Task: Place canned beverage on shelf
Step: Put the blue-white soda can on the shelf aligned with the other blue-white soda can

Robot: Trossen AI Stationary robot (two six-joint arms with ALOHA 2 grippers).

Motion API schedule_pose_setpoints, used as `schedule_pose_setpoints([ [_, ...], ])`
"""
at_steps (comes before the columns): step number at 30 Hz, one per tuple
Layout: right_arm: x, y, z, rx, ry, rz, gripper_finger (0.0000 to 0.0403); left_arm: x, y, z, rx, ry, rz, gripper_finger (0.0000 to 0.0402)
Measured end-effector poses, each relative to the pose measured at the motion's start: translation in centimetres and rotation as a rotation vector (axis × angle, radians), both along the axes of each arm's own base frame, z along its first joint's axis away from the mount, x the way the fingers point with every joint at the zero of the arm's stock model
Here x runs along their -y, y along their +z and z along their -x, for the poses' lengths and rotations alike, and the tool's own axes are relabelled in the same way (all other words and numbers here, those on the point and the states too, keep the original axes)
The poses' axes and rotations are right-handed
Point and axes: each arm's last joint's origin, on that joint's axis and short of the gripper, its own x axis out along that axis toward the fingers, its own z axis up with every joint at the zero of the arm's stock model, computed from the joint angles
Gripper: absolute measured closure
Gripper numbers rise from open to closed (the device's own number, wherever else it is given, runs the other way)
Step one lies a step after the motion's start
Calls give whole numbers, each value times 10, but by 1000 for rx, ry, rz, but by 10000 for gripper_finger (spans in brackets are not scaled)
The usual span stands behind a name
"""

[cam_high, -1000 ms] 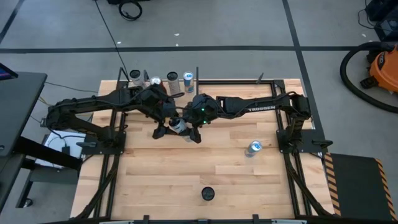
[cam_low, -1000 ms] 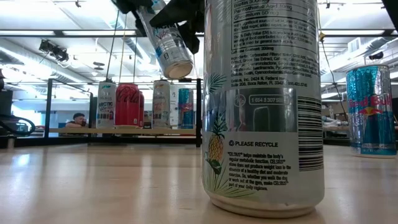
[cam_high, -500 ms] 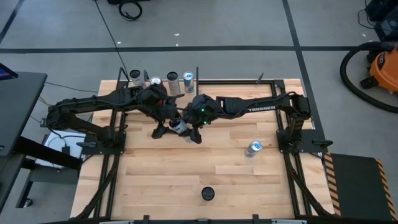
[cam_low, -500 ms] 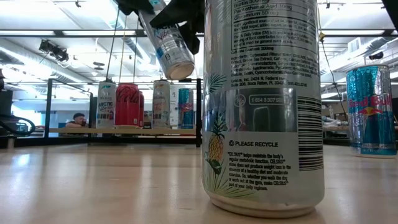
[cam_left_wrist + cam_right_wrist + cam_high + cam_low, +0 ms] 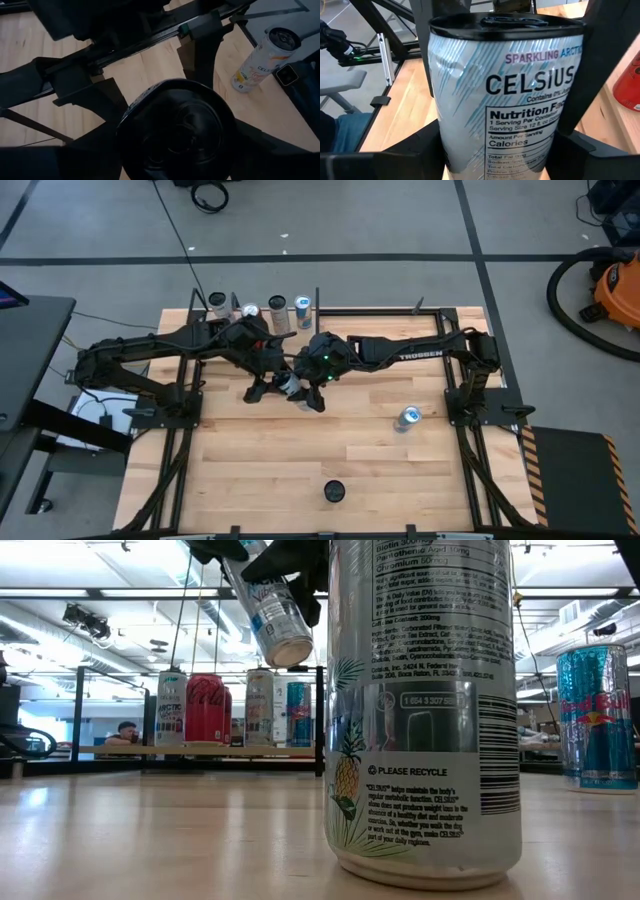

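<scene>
Both grippers meet mid-table; right wrist view alone shows right jaws gripping Celsius can (image 5: pixel 512 95); left jaws' state unclear.

Two dark, nearly black arms are seen in the high view, the left arm (image 5: pixel 150 355) at centre left of the frame and the right arm (image 5: pixel 420 355) at centre right. Each is built of boxy links joined by rounded housings. White "TROSSEN" lettering is printed along the right arm's forearm. A small green light is lit near the right arm's wrist, at the frame's centre. The fingers (image 5: pixel 597 60) are shown as flat matte-black bars in the right wrist view.
</scene>
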Motion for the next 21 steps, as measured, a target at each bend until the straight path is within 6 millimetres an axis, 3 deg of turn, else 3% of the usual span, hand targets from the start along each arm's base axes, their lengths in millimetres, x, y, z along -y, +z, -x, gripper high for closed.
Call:
schedule_pose_setpoints([
  [6,1,2,-1,20,12,-4,58,-2,-2,6,-48,35,-40,137],
  [10,7,2,0,17,0,-10,24,-6,-2,11,-73,56,-58,137],
  [21,12,5,6,2,71,-42,15,-20,2,52,-221,122,-138,137],
])
